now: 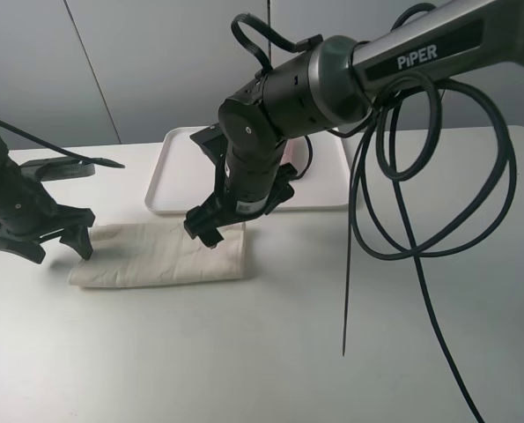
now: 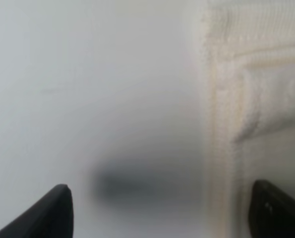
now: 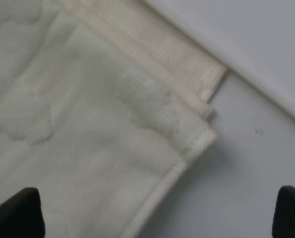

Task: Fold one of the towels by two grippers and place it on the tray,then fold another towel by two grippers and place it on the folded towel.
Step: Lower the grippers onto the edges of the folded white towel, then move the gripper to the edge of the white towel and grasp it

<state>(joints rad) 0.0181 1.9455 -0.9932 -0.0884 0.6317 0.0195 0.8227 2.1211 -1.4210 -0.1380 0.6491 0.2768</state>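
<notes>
Cream towel (image 1: 160,254) lies flat on the bench (image 1: 270,352), lower left of centre in the high view, as an oblong running left to right. Its upper right corner sits just beside the near rim of the white tray (image 1: 169,176) at upper centre, apart from it. In the right wrist view, two layers show at that corner.

Left end effector (image 1: 61,247): fingers apart, low over the towel's left end. In its wrist view one fingertip is over bare bench and the other over the towel's hem. I cannot tell whether they touch.

Right end effector (image 1: 206,236): fingers apart, pointing down at the towel's upper right corner and gripping nothing.

A pink patch (image 1: 289,155) shows on the tray, mostly hidden behind the right arm; unidentified.

Black cables (image 1: 420,220) hang in loops at right.
</notes>
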